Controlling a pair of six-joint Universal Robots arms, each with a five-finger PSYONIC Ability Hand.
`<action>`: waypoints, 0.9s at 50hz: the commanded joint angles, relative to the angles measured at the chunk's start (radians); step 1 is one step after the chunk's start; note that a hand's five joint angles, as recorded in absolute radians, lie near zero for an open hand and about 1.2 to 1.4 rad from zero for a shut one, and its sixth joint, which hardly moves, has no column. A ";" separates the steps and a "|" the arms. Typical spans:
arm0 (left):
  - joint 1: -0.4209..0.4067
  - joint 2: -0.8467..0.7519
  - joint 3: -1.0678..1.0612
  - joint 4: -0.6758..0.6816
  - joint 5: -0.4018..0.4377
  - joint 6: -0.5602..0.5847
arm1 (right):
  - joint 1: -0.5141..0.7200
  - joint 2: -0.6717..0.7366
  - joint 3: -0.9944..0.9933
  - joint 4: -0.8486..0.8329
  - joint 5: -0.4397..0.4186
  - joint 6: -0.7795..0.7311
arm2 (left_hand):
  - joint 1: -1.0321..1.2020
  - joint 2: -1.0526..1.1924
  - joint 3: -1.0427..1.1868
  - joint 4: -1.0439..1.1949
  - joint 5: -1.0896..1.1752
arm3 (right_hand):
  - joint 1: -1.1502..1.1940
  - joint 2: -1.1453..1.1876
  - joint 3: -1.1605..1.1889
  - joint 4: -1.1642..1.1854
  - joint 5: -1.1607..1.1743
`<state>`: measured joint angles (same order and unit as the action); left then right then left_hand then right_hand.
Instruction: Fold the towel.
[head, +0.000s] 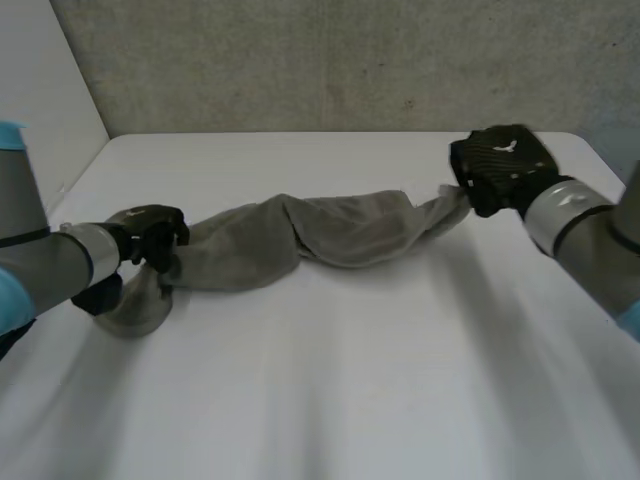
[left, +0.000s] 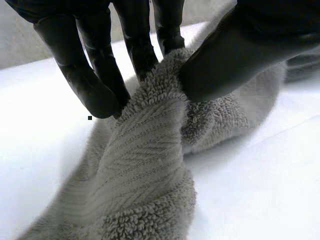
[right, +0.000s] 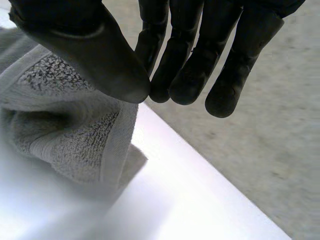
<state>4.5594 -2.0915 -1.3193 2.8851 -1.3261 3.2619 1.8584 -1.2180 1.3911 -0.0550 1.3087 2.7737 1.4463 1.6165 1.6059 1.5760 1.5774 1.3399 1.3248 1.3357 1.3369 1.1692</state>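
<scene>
A grey towel (head: 320, 235) lies bunched into a long twisted roll across the white table (head: 350, 390), stretched between my two hands. My left hand (head: 150, 238) is at the towel's left end. In the left wrist view its fingers (left: 97, 75) and thumb are pinched on a ridge of the towel (left: 145, 165), and a loose lump of cloth hangs below the hand onto the table. My right hand (head: 500, 165) holds the right end, slightly raised near the far right corner. There the thumb (right: 90, 55) presses the towel's hem (right: 65, 125) against the fingers.
A grey wall (head: 330, 60) rises right behind the table's far edge. In the right wrist view the table's edge (right: 210, 185) runs close by my right hand, with the speckled wall (right: 270, 140) beyond it. Bare tabletop spreads in front of the towel.
</scene>
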 joint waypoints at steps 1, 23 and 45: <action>0.070 0.177 -0.047 -0.003 0.134 -0.056 | -0.047 -0.084 0.049 0.001 0.006 0.038 | -0.050 -0.220 -0.210 -0.180 -0.356 | 0.056 0.071 0.061 0.059 0.053; 0.093 0.097 0.065 0.034 0.159 -0.195 | -0.071 -0.202 0.121 -0.051 -0.003 0.185 | -0.050 -0.220 -0.210 -0.180 -0.356 | 0.056 0.071 0.061 0.059 0.053; -0.052 -0.427 0.727 0.022 -0.288 0.101 | 0.056 0.044 0.005 -0.052 0.075 0.126 | -0.990 -1.160 -1.150 -1.120 -1.296 | 0.056 0.071 0.061 0.059 0.053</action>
<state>4.5529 -2.4996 -0.6829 2.9067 -1.5654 3.3715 1.8827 -1.1825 1.4105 -0.1071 1.3446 2.8989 0.9412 0.9616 0.9655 0.9481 0.9584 1.3409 1.3247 1.3412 1.3369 1.1691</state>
